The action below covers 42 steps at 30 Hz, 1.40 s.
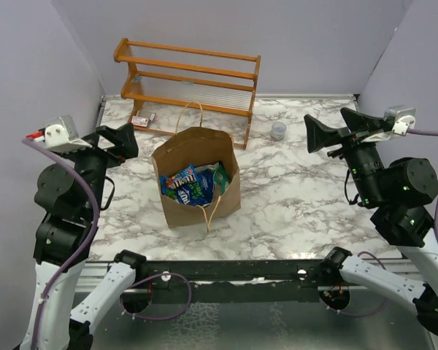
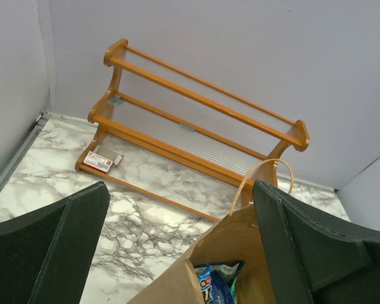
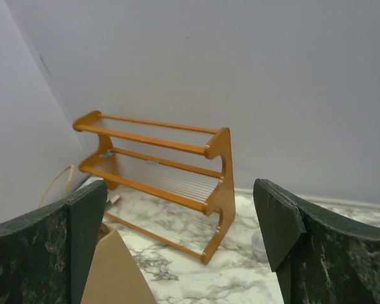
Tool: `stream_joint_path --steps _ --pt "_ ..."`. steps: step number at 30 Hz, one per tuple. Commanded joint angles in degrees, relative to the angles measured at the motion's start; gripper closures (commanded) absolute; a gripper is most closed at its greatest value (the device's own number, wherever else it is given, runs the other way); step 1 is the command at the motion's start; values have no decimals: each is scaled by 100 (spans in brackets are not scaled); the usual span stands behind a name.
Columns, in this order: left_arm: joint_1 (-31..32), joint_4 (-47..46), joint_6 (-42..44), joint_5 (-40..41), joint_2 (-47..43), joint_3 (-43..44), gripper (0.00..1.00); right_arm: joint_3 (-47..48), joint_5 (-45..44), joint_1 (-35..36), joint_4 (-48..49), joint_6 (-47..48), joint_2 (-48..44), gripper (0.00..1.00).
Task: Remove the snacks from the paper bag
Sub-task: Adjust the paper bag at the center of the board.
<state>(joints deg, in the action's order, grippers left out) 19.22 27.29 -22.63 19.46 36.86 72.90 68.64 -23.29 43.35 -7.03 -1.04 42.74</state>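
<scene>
The brown paper bag [image 1: 197,197] stands upright and open in the middle of the marble table. Several snack packets [image 1: 193,182] in blue, green and teal lie inside it. My left gripper [image 1: 124,138] is open and empty, raised to the left of the bag. In the left wrist view the bag's mouth [image 2: 247,247] and a blue packet [image 2: 212,288] sit low between the open fingers [image 2: 179,190]. My right gripper [image 1: 321,133] is open and empty, raised to the right of the bag. In the right wrist view [image 3: 179,187] only a corner of the bag [image 3: 114,272] shows.
A wooden two-shelf rack [image 1: 190,84] stands against the back wall behind the bag. A small red-and-white packet [image 1: 141,120] lies under its left end. A small clear cup [image 1: 279,130] stands right of the rack. Walls close in the left, back and right sides.
</scene>
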Motion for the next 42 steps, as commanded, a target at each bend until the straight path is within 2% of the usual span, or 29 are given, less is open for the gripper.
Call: stream_joint_path --steps 1,9,17,23,27,31,35,39,42 --pt "-387 -221 -96 -845 355 -29 1 286 -732 -97 -824 -286 191 1" --pt "-891 -201 -132 -1861 1092 54 1 388 -1454 -203 -1601 -757 411 1" --pt "-1094 -128 -174 -3033 1921 391 1 447 -1734 -255 -2396 -1449 527 1" --pt "-1141 -405 -273 -4404 2492 636 3 629 -1278 -272 -2841 -1585 563 1" --pt "-1149 -775 -383 -5349 2749 509 5 752 -470 -276 -2911 -1338 369 1" --pt "-1151 -939 -474 -5647 3036 534 12 779 650 -285 -2925 -773 172 1" --pt "-1157 -1243 -646 -5834 3346 608 21 765 1007 -289 -3011 -631 191 1" --pt "-1156 -1254 -711 -5950 3726 761 31 720 891 -291 -2966 -693 240 1" --pt "-1162 -1345 -764 -6089 3974 843 36 645 362 -292 -2884 -1038 349 1"
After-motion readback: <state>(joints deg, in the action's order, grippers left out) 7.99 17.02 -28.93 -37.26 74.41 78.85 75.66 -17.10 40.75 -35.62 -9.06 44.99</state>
